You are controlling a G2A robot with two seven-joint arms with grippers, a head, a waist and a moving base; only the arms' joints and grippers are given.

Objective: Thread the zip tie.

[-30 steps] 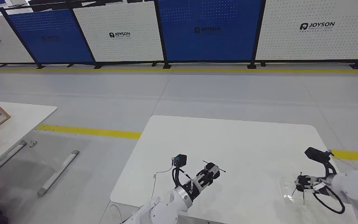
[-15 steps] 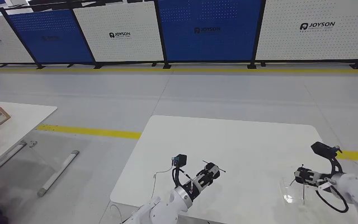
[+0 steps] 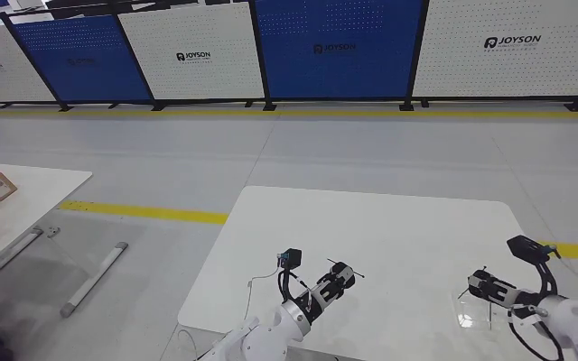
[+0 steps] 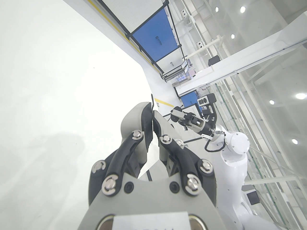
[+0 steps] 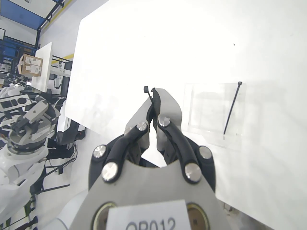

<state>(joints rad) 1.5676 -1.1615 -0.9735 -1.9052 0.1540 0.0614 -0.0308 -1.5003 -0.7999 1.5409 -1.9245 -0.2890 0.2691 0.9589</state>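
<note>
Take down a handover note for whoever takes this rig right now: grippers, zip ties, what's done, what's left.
Left gripper: shut on the left-held zip tie, over the table.
Right gripper: shut on the right-held zip tie, its head poking past the fingertips, near the clear tray.
Spare zip tie lies on the tray.
Done: one tie in each gripper.
Left: bring the far-apart grippers together and thread, probably tail through head.

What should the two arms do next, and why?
Probably bring the right gripper toward the left gripper: one is shut on the right zip tie, the other on the left zip tie, with much of the table between them, too far to thread.
</note>
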